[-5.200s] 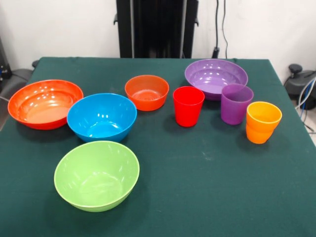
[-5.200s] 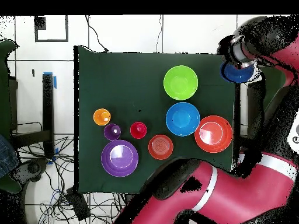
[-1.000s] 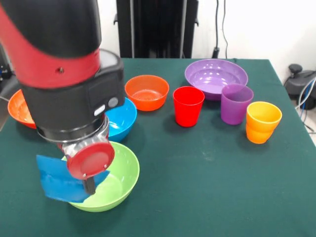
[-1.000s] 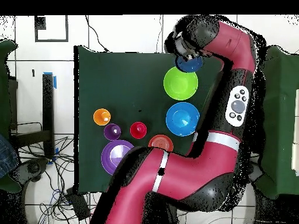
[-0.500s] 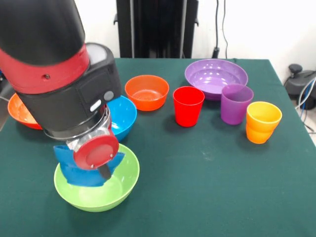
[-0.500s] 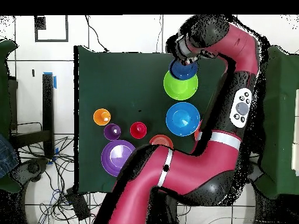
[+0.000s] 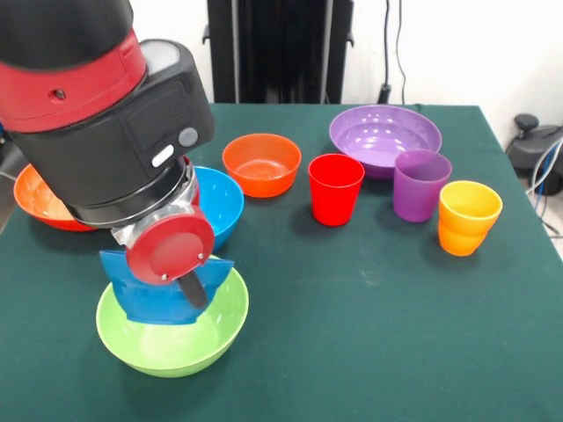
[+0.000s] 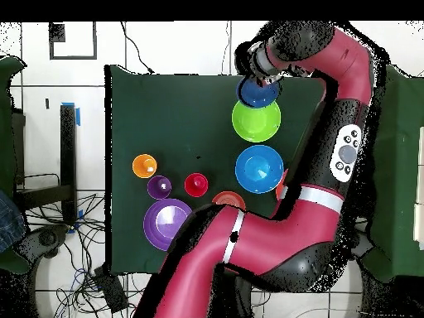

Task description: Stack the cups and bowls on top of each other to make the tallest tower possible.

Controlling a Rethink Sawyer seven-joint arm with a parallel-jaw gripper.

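Note:
My gripper (image 7: 190, 287) is shut on the rim of the small dark blue bowl (image 7: 158, 297) and holds it tilted over the lime green bowl (image 7: 180, 341), at its left side; I cannot tell whether they touch. The overhead view shows the dark blue bowl (image 8: 257, 93) overlapping the green bowl's (image 8: 256, 124) edge. The light blue bowl (image 7: 218, 207) sits just behind. The small orange bowl (image 7: 261, 163), red cup (image 7: 335, 189), purple cup (image 7: 420, 185) and orange cup (image 7: 468, 217) stand in a row to the right.
The wide purple bowl (image 7: 384, 136) sits at the back right. The wide orange-red bowl (image 7: 33, 200) is at the left, mostly behind my arm (image 7: 97, 114). The arm also covers part of the small orange bowl (image 8: 228, 198) in the overhead view.
The arm has come in from the table's side with the dark blue bowl. Over the last second it has shifted the bowl slightly to the right.

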